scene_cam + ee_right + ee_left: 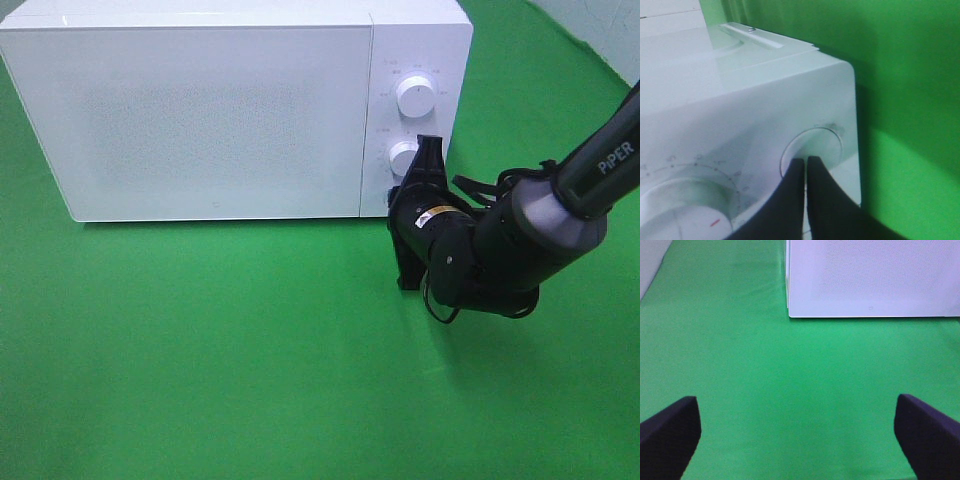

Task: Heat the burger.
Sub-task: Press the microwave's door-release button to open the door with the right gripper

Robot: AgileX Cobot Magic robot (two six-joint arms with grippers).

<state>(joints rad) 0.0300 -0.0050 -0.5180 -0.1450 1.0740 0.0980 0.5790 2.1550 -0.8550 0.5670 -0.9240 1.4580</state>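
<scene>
White microwave [220, 110]: right fingers [428, 152] pressed together at lower knob [400, 160]; left fingers [670, 437] wide, empty.

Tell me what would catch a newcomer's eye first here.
The big white box-shaped microwave stands at the back of the green cloth, its door closed. The black right gripper, shut, has its tips at the lower round white knob on the control panel. No burger is in view.

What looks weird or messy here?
Nothing stands out. The microwave sits square with its door closed, the green cloth shows no spills, and the right gripper, shut, is at the lower knob. No burger is in sight.
</scene>
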